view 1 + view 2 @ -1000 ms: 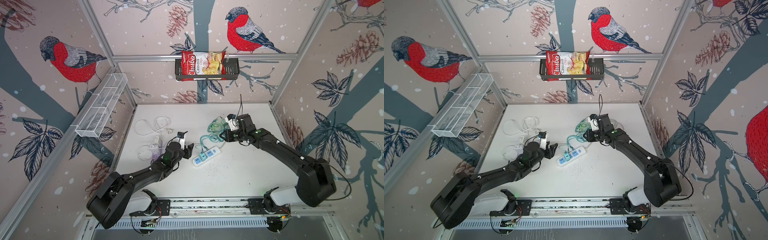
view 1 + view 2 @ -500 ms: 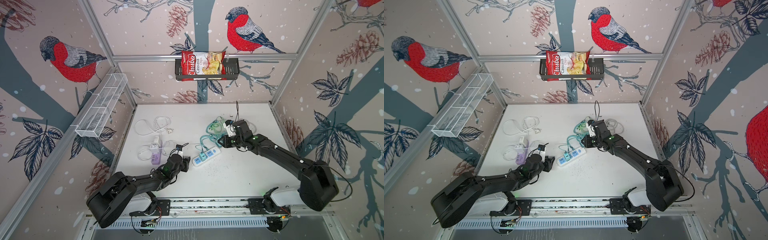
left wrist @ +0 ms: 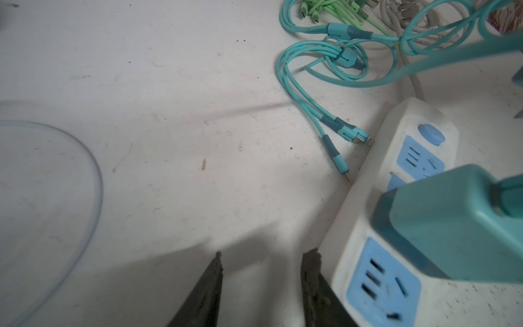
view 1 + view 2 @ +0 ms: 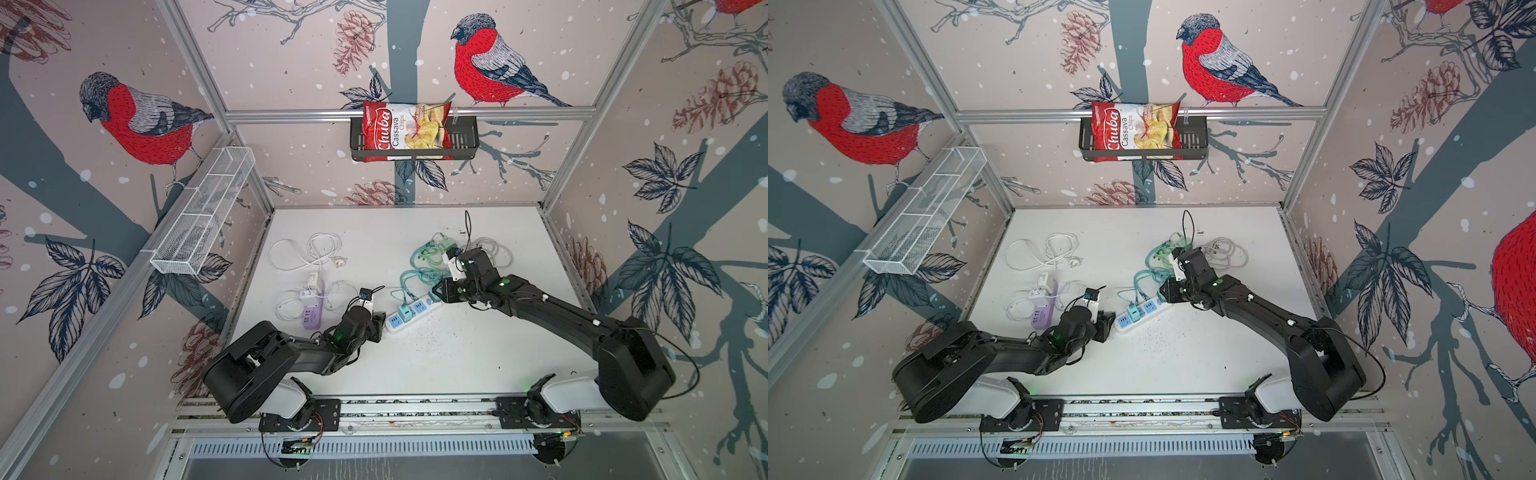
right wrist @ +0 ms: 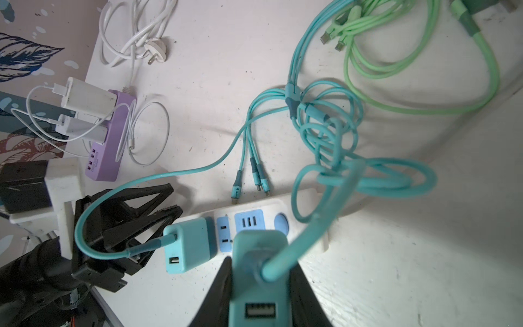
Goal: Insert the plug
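Observation:
A white power strip (image 4: 415, 316) (image 4: 1144, 314) with blue sockets lies mid-table, one teal charger (image 5: 186, 243) (image 3: 452, 220) plugged into it. My right gripper (image 5: 260, 260) (image 4: 438, 293) is shut on a second teal plug (image 5: 254, 286) whose cable rises from its top. It hovers just over the strip (image 5: 297, 203), near the round blue switch. My left gripper (image 3: 261, 254) (image 4: 379, 326) is low at the strip's other end, open with nothing between its fingers (image 3: 311, 277); that finger stands next to the strip's side (image 3: 353, 220).
Teal and green cables (image 4: 428, 257) pile up behind the strip, with a white cable (image 4: 494, 249) beside them. A purple hub (image 4: 311, 322) with white chargers and white cords (image 4: 307, 253) sits left. A chips bag (image 4: 405, 126) hangs in a basket on the back wall.
My right gripper has carried the plug from the cable pile down to the strip's far end. My left gripper has dropped to the strip's near end and its jaws have narrowed.

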